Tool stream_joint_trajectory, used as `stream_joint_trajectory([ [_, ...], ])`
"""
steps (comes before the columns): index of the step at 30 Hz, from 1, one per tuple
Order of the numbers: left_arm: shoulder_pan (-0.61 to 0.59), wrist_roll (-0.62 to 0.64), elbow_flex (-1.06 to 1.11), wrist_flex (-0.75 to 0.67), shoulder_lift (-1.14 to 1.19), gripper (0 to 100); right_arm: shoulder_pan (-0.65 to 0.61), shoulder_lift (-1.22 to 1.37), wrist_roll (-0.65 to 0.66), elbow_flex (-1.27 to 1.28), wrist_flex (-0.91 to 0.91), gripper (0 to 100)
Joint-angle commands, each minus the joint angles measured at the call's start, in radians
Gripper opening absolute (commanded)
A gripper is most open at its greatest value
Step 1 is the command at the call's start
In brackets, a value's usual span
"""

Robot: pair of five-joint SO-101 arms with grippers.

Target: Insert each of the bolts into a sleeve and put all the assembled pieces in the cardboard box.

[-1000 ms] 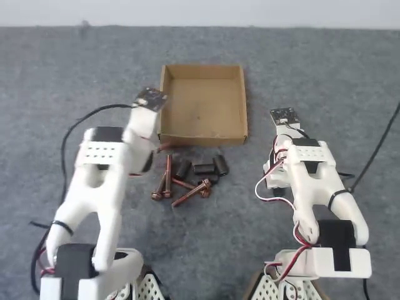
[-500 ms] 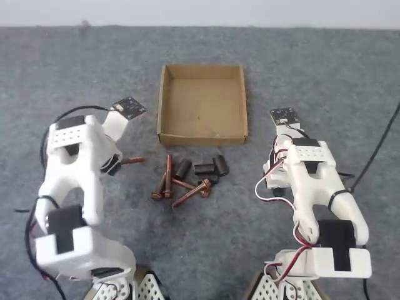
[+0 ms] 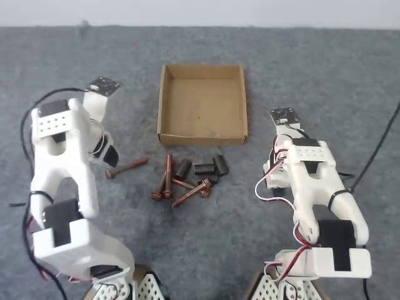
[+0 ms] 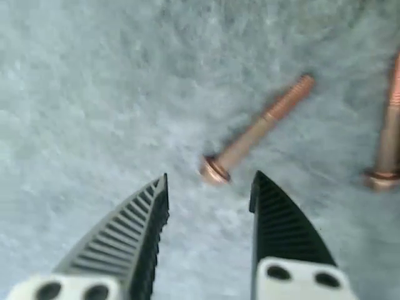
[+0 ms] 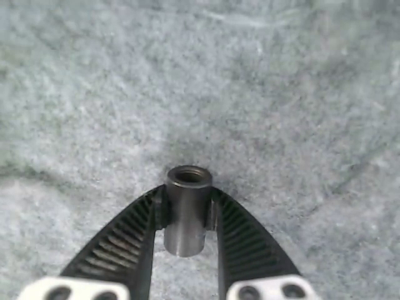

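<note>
A copper bolt (image 4: 256, 128) lies flat on the grey carpet, and its head sits just ahead of my open left gripper (image 4: 210, 181), whose fingers do not touch it. From above, this bolt (image 3: 127, 167) is left of the pile, beside the left gripper (image 3: 110, 159). My right gripper (image 5: 187, 197) is shut on a black sleeve (image 5: 186, 215), held upright with its bore facing the camera. Several more bolts (image 3: 178, 184) and four black sleeves (image 3: 203, 167) lie in front of the cardboard box (image 3: 202, 138), which holds nothing.
A second bolt (image 4: 387, 144) lies off to one side of the left gripper. The right arm (image 3: 306, 169) stands to the right of the pile, with a black cable (image 3: 375, 156) trailing at the far right. Grey carpet covers the whole table.
The left arm has swung left, away from the box's front corner, taking one bolt out of the pile. That bolt now lies on the carpet before the open fingers. The right arm has kept still.
</note>
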Motion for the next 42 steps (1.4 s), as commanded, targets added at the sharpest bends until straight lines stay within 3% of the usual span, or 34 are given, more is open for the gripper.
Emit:
stream_joint_trajectory([
  [1,0.037,0.221,-0.048,0.044,-0.014,13,0.008,-0.005,0.009,-0.049,-0.012,0.7],
  [5,0.044,0.404,-0.048,0.043,-0.014,5,0.008,-0.005,0.009,-0.049,-0.012,0.7],
  [13,0.051,0.411,0.084,-0.066,-0.038,1,0.008,-0.005,0.009,-0.049,-0.012,0.7],
  [18,0.109,0.41,0.298,-0.203,-0.201,1,0.008,-0.005,0.009,-0.049,-0.015,0.7],
  [25,0.178,0.419,0.437,-0.226,-0.393,1,0.008,-0.005,0.009,-0.049,-0.015,0.7],
  [32,0.143,0.591,0.464,-0.235,-0.275,1,0.008,-0.005,0.009,-0.049,-0.012,0.7],
  [39,0.06,0.767,0.418,-0.376,-0.092,1,0.008,-0.005,0.009,-0.041,-0.015,0.7],
  [42,0.054,0.789,0.364,-0.388,-0.021,1,0.008,-0.005,0.009,-0.041,-0.015,0.7],
])
